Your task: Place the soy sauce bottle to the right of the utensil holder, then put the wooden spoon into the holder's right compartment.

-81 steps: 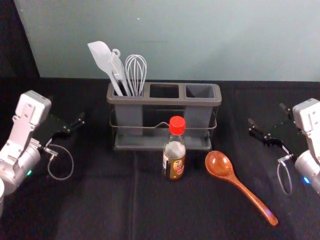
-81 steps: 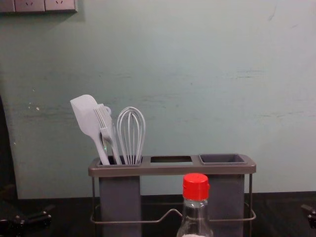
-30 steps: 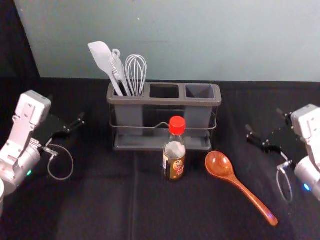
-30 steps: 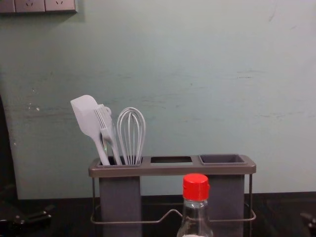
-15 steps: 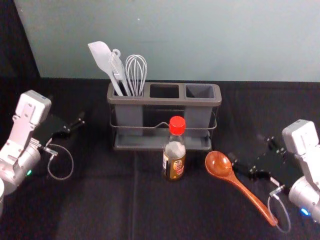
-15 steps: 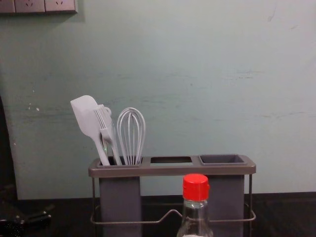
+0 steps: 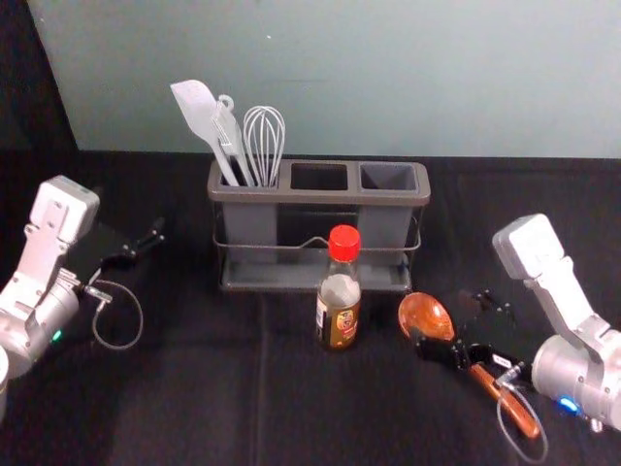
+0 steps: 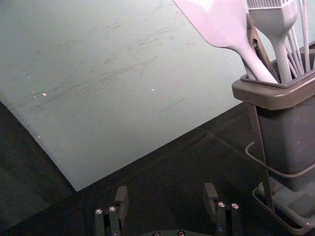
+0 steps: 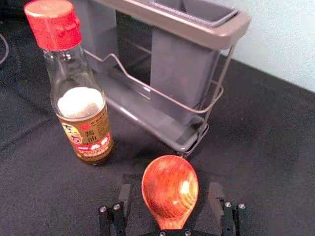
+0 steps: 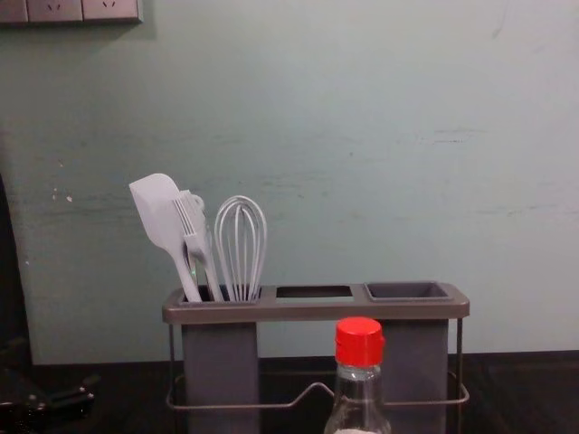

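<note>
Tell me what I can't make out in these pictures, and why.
Middle of the wooden spoon's handle: head view, behind the right gripper.
Soy sauce bottle's base: chest view, cut off by the bottom edge.
Lower ends of the spatula and whisk: chest view, inside the left compartment.
Part of the left gripper: chest view, cut off by the left edge.
</note>
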